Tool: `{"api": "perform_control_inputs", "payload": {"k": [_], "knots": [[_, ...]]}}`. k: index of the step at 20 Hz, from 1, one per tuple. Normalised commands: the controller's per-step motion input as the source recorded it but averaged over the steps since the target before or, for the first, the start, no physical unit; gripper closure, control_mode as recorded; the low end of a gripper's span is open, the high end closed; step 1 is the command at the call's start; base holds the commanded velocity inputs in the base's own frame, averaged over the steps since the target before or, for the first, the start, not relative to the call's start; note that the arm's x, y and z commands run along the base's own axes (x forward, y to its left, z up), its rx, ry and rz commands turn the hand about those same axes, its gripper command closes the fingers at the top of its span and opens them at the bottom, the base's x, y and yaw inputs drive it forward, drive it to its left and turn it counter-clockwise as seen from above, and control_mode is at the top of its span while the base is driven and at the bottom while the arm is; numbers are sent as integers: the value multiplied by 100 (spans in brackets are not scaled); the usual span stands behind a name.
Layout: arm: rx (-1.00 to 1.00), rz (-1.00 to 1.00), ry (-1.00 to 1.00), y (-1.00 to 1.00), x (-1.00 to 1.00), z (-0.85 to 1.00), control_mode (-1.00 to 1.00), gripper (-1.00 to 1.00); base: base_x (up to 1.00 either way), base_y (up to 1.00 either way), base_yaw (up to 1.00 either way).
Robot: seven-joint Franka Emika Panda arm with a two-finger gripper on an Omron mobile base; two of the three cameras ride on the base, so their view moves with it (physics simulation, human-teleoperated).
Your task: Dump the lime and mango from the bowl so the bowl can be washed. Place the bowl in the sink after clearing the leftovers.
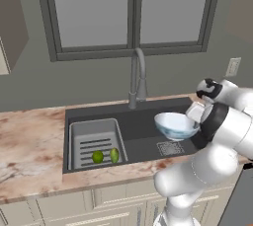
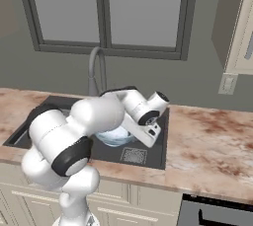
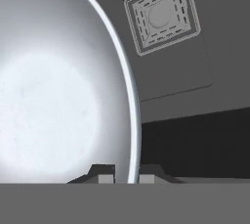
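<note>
Lime beside mango in sink

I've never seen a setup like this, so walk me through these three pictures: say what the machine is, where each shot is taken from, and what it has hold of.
The white jointed machine is a robot arm in a rendered kitchen, ending in a two-finger gripper. Two pictures come from cameras on its base, behind it to the left and to the right. The third comes from a camera on the hand itself, looking along the fingers.

The gripper pinches the rim of the bowl, one finger on each side, and holds it above the sink, near the square drain. The bowl looks empty in the hand view.

In the left base view the lime and the mango lie side by side in the slotted tray at the sink's left end. A tall faucet stands behind.
</note>
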Motion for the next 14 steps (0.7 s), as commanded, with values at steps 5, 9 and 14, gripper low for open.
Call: {"api": "perform_control_inputs", "payload": {"k": [5, 9, 14], "knots": [[-3, 0, 0, 0, 27, -23, -100, 100, 0, 0, 0], [0, 0, 2, 0, 1, -5, -100, 100, 0, 0, 0], [-9, 0, -3, 0, 19, -44, -100, 100, 0, 0, 0]]}}
